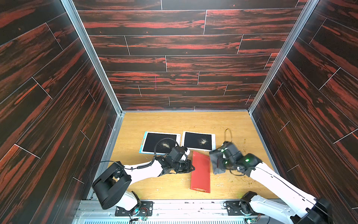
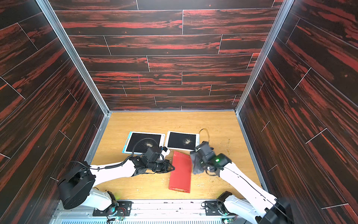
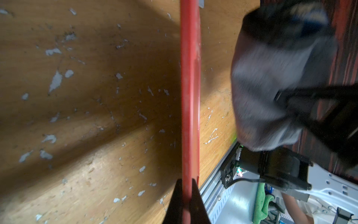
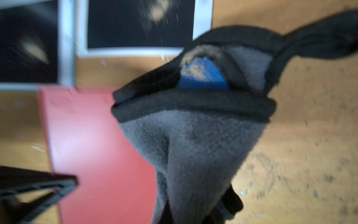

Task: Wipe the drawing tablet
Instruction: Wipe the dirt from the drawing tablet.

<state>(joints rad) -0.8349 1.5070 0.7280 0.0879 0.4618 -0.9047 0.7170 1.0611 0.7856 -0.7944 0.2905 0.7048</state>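
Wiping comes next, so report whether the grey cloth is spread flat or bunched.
Bunched: the grey cloth hangs in crumpled folds from the right gripper, shut on it.

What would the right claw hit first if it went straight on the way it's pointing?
Probably the red board: the right claw, shut on the grey cloth, aims at the board's facing edge. Depth is unclear, so it might touch the table first.

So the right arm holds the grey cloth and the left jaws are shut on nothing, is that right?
Not quite: the left jaws are shut on the red board's edge, as the left wrist view shows; the right arm does hold the grey cloth.
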